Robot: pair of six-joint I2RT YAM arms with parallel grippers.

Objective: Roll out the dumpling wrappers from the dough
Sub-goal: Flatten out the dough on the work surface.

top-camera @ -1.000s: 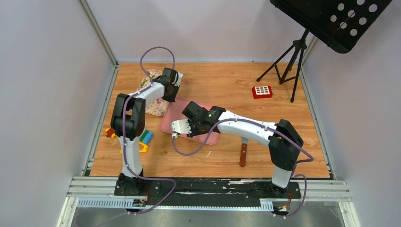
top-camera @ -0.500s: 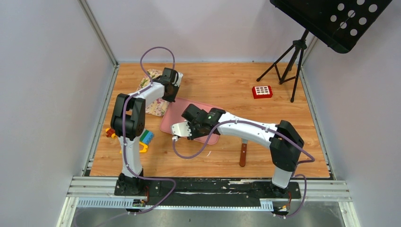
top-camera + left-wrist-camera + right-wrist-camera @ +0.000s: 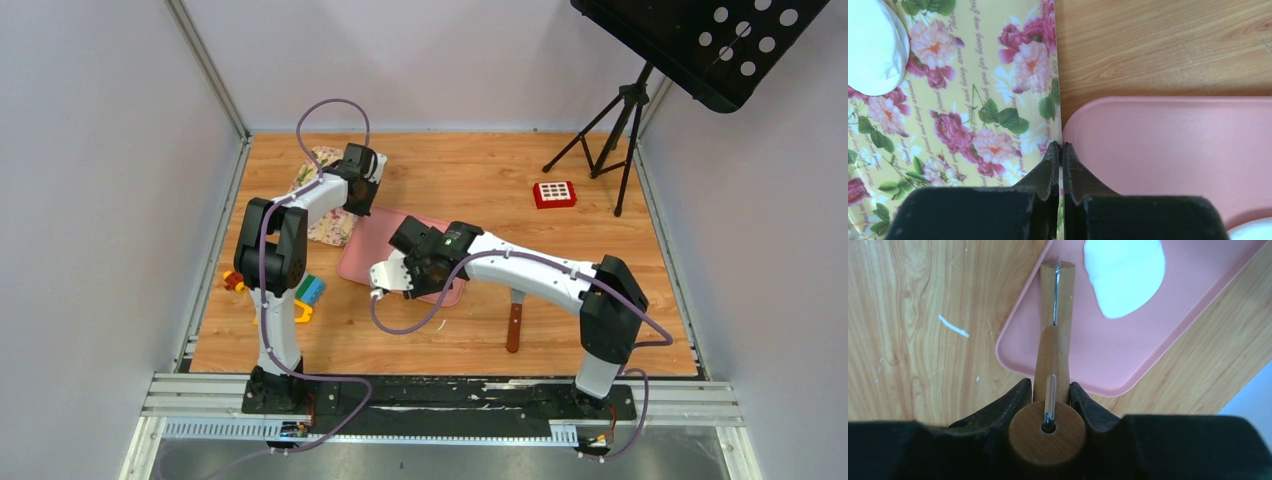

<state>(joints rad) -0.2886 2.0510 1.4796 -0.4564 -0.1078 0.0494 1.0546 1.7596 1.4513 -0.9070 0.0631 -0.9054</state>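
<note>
The right gripper (image 3: 1049, 388) has its fingers (image 3: 1013, 400) clamped on the handle of a wooden roller (image 3: 1054, 365). The roller's round end fills the bottom centre of the right wrist view, and its handle and metal frame run up the middle of the frame. The far end of the roller lies over the near edge of the pink tray (image 3: 1128, 350). The dough (image 3: 1124, 275), a flat white irregular sheet, lies on the tray at the upper right of that frame, just beside the roller's tip and apart from it. A small white scrap (image 3: 953, 326) lies on the wooden table (image 3: 923, 380) in front of the tray. The left gripper (image 3: 1060, 152) has its fingers (image 3: 1048, 170) pressed together at the lower centre of the left wrist view. They sit right on the line where a floral mat (image 3: 988, 115) meets the tray's rounded corner; whether they pinch the mat's edge I cannot tell. At the upper left of that frame a dumpling wrapper (image 3: 873, 45), smooth and round-edged, rests on the mat, cut off by the frame. From above, both grippers sit left of centre, with toy blocks (image 3: 308, 292) at the left edge and a red box (image 3: 554, 194) at the upper right.
</note>
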